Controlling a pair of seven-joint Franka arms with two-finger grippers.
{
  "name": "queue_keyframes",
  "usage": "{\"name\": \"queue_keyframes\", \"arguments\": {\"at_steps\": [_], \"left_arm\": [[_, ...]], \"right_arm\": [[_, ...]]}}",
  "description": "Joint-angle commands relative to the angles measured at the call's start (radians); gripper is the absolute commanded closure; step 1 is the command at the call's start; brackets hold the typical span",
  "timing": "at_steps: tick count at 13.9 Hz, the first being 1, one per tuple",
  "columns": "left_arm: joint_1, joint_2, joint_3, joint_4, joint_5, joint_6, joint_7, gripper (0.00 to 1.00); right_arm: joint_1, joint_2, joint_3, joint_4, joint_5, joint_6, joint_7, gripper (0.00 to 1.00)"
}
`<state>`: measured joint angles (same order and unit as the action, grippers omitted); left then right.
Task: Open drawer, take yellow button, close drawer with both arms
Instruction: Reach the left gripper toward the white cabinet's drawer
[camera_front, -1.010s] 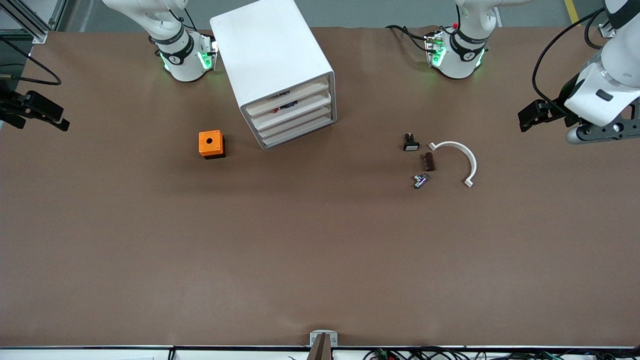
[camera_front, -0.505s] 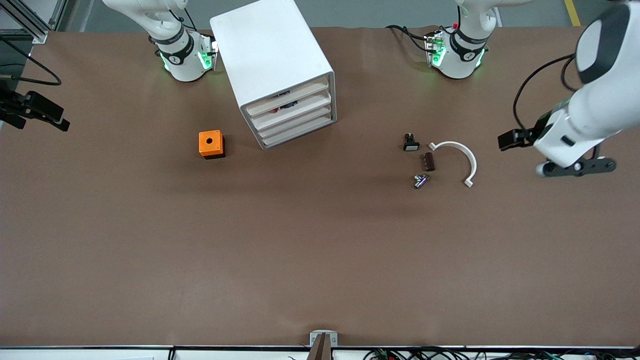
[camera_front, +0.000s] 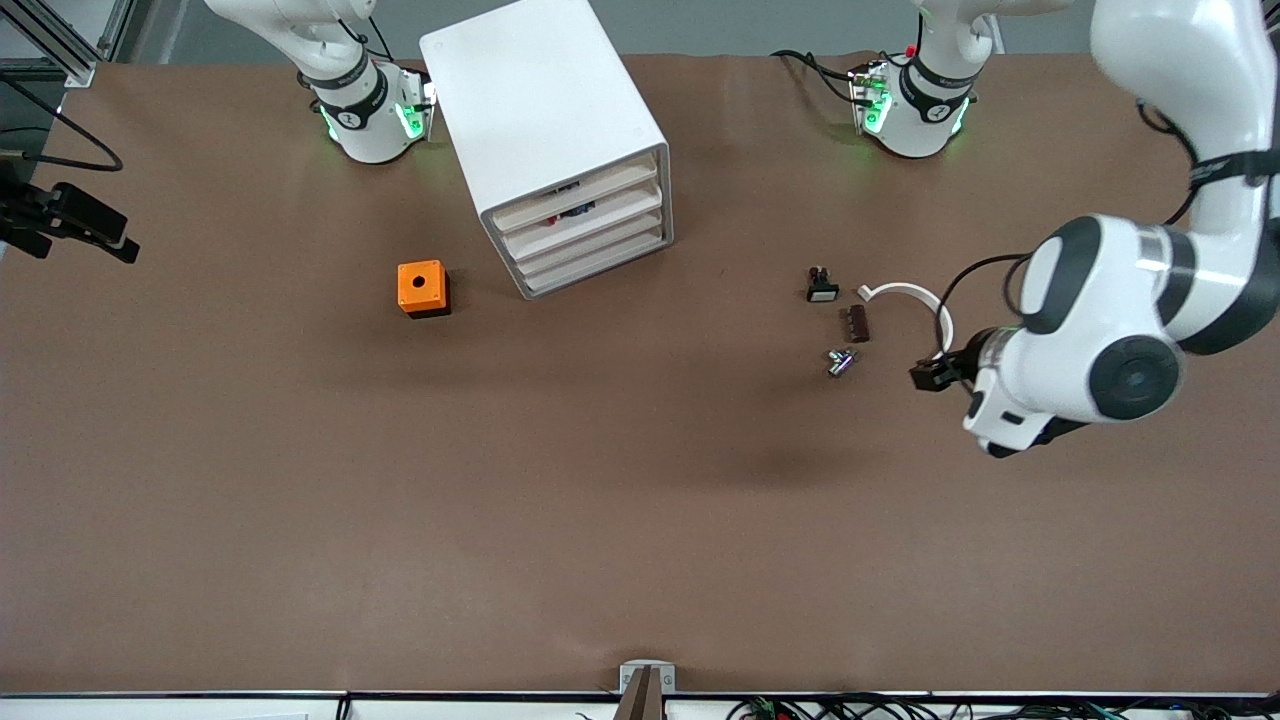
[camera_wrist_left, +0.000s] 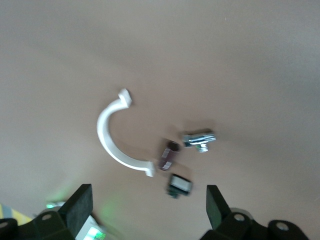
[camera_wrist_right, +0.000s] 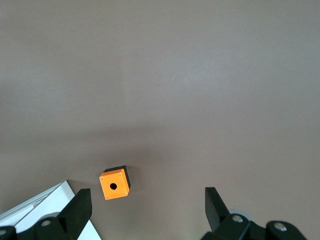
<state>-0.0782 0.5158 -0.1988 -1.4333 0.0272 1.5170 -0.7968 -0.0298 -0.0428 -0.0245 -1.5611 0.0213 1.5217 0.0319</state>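
A brown matte table (camera_front: 500, 500) is filling nearly the whole front view, lying evenly lit with soft shadows. Grey floor (camera_front: 750, 25) is showing along the top edge. An aluminium frame (camera_front: 60, 40) is standing at upper left. Black cables (camera_front: 850, 708) are running along the bottom edge.

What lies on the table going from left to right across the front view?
Orange cube → white cabinet → black piece with a white face → silver fitting → brown block → white curved clip.
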Motion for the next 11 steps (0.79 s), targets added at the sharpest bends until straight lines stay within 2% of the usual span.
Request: {"name": "queue_keyframes", "arguments": {"at_steps": [1, 3, 5, 8, 10, 11], "left_arm": [[-0.055, 0.07, -0.002, 0.07, -0.053, -0.026, -0.241, 0.0], [-0.095, 0.101, -0.001, 0.074, -0.123, -0.027, -0.483, 0.0], [-0.092, 0.131, -0.001, 0.073, -0.212, -0.034, -0.725, 0.0], [-0.095, 0.141, -0.001, 0.057, -0.355, -0.055, -0.867, 0.0], [-0.115, 0.168, -0.002, 0.042, -0.464, -0.174, -0.897, 0.0], [-0.139, 0.174, -0.001, 0.042, -0.492, -0.188, -0.93, 0.0]], "right_arm": [[-0.005, 0.009, 0.006, 0.019, -0.012, -0.005, -0.007, 0.0], [-0.005, 0.009, 0.006, 0.019, -0.012, -0.005, -0.007, 0.0], [-0.005, 0.009, 0.006, 0.019, -0.012, -0.005, -0.007, 0.0], [-0.005, 0.009, 0.006, 0.019, -0.012, -0.005, -0.007, 0.0], [-0.005, 0.009, 0.006, 0.019, -0.012, -0.005, -0.007, 0.0], [-0.004, 0.009, 0.006, 0.019, -0.012, -0.005, -0.007, 0.0]]}}
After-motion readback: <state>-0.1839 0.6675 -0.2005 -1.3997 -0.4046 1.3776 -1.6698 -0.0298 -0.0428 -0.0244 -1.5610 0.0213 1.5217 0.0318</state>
